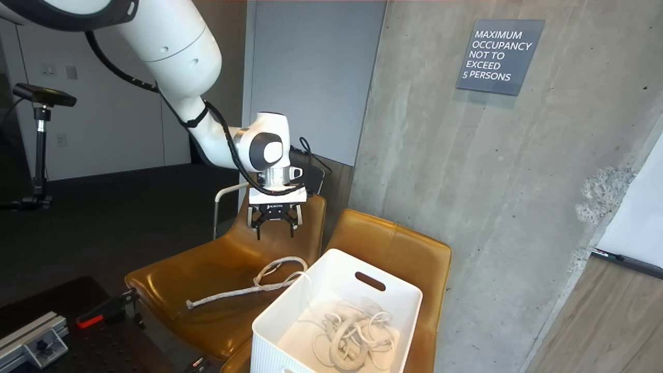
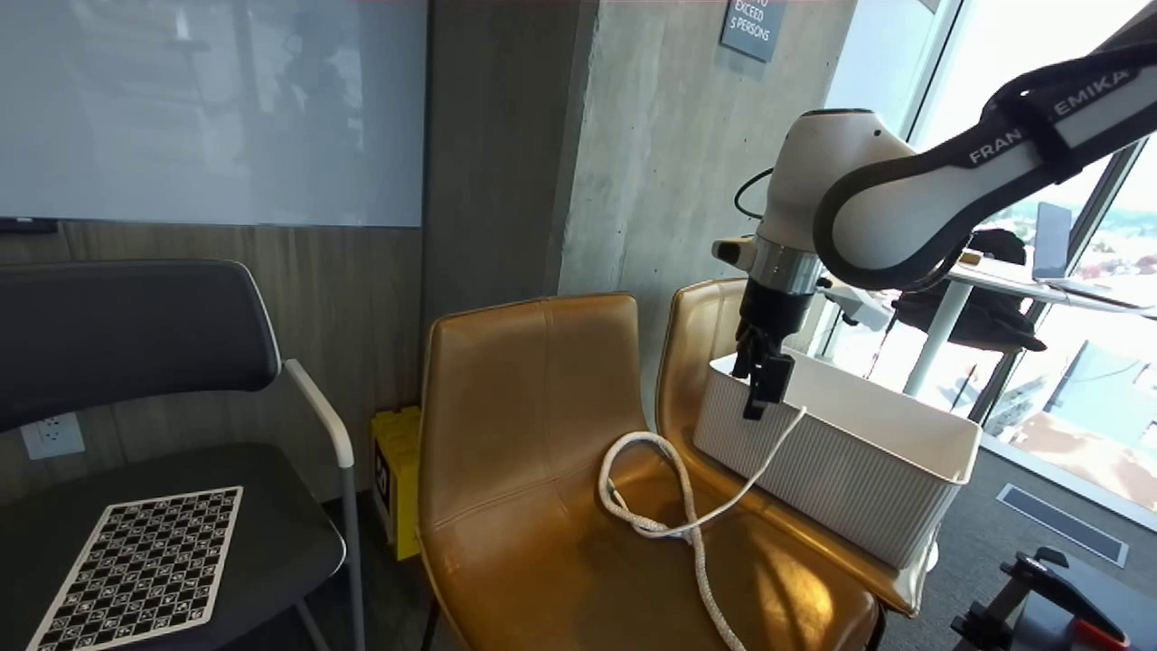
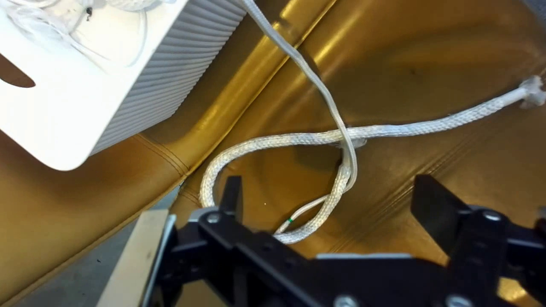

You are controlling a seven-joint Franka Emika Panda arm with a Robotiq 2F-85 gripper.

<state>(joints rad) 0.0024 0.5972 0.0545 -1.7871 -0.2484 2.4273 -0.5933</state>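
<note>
near the middle of an exterior view the gripper (image 1: pixel 275 233) hangs above a brown chair (image 1: pixel 178 277), jaws spread wide and empty. at the centre of the wrist view a looped white rope (image 3: pixel 290 139) lies on that chair, crossed by a thinner cord (image 3: pixel 316 79), with a white bin (image 3: pixel 81 111) at upper left.

The wrist view looks closely down on rope (image 3: pixel 315 137) both exterior views share from different angles
</note>
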